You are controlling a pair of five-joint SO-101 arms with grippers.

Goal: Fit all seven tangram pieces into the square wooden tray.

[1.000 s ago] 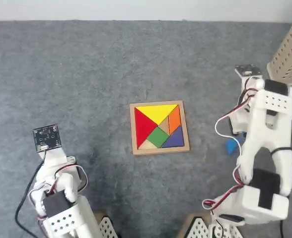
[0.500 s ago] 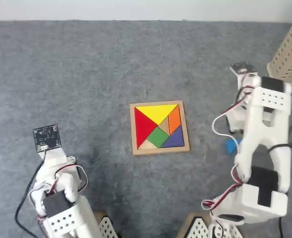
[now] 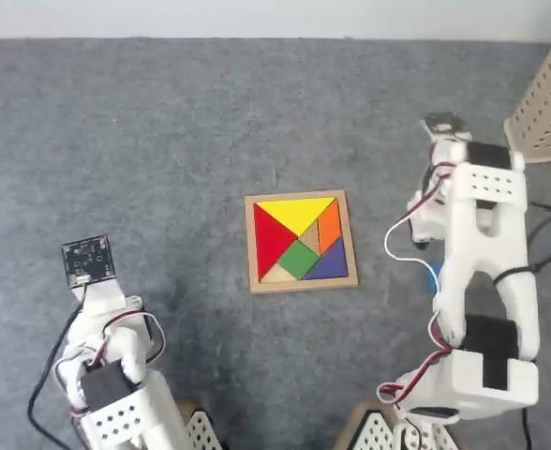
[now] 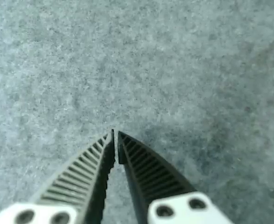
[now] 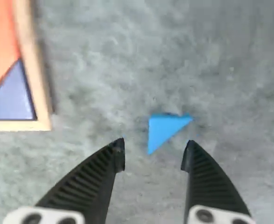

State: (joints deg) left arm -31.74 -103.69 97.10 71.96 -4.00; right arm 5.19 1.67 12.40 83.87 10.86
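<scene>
The square wooden tray lies mid-carpet, holding a yellow triangle, a red triangle, an orange piece, a green square and a purple triangle, with two empty triangular gaps. A small blue triangle lies flat on the carpet to the right of the tray, just beyond the open fingertips of my right gripper; in the high view the right arm hides most of that blue triangle. My left gripper hangs shut and empty over bare carpet at the lower left.
A perforated beige box stands at the far right edge. The tray's corner lies close to the right gripper. Bare grey carpet spreads around the tray and the left arm.
The right arm has swung toward the tray and farther up the table, now covering more of the blue triangle. The left arm has stayed still.
</scene>
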